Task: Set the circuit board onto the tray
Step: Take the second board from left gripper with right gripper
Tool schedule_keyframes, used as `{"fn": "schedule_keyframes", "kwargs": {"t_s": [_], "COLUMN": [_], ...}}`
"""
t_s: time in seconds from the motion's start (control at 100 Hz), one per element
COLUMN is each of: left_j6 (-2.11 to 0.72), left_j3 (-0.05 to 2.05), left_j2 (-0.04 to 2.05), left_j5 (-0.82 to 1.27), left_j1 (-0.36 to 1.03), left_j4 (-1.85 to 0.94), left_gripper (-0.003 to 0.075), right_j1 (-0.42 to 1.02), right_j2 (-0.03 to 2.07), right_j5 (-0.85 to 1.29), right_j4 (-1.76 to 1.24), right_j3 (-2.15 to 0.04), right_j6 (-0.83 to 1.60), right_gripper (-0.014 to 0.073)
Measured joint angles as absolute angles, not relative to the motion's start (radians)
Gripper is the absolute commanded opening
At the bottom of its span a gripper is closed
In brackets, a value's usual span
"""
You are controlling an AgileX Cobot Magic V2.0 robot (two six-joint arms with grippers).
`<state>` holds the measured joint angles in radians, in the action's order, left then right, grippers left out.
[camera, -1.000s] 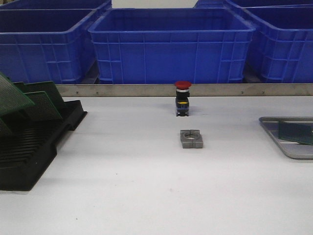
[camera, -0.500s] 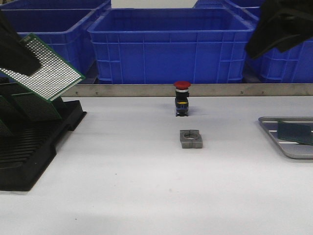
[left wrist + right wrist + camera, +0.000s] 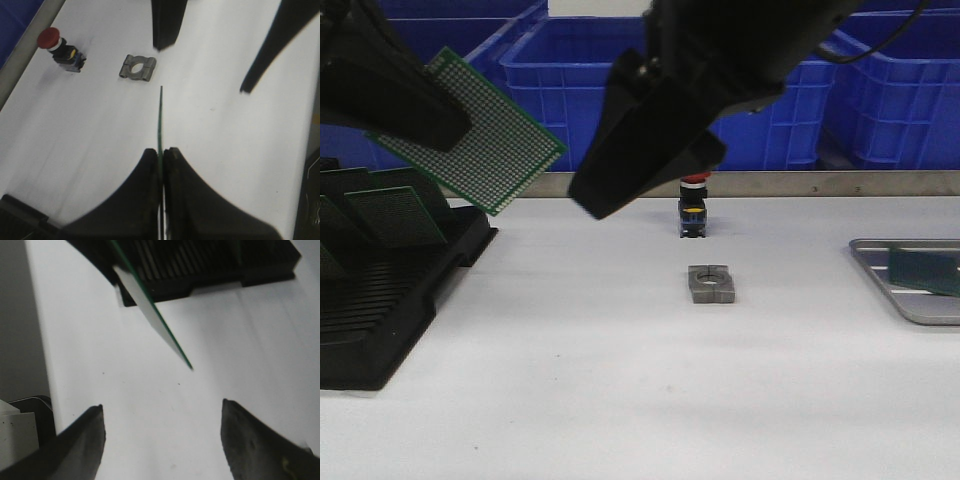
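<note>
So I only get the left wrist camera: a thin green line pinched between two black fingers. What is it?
Observer: A circuit board seen edge-on; from the front its face is a grid of tiny holes.
Operator: Where would it go?
Observer: A metal tray lies at the far right of the table, another board already on it.
Operator: And the dark shapes past the board?
Observer: The right end effector, open and empty.

The left gripper (image 3: pixel 161 165) hangs raised above the table's left side, its jaws pressed together on a thin green board's edge. The right gripper (image 3: pixel 162 432) reaches toward it, fingers (image 3: pixel 85 440) spread wide apart, holding nothing.
</note>
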<state>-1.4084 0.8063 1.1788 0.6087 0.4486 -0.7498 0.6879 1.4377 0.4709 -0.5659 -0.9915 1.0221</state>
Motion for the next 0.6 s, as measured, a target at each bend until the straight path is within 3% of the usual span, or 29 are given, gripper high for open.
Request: {"fn": "schedule_keyframes", "kwargs": {"t_s": [0.26,0.33,0.48,0.6], "left_j6": [-1.42,-1.423,-1.427,-1.451], "left_j3": [0.806,0.806,0.806,0.806], "left_j2": [1.18,1.186,1.21,1.213], "left_j5": [0.617,0.617,0.624,0.627], "left_j1": [0.485,0.485,0.486,0.486], "left_j4": [-0.756,-0.761,-0.765,-0.754], "left_gripper": [-0.002,-0.002,-0.002,0.0042], "right_j1": [0.771,0.781,0.785,0.785], "right_j2": [1.487,1.495,1.499,1.499], "right_j5": [0.37,0.355,0.318,0.335], "right_j4": [-0.606,-0.608,-0.616,-0.604], "right_j3": [-0.992,-0.992,-0.992,-0.989], "right_j6": [1.077,1.078,1.085,1.112], "right_gripper": [0.0472,0.0346,-0.0071,-0.0069]}}
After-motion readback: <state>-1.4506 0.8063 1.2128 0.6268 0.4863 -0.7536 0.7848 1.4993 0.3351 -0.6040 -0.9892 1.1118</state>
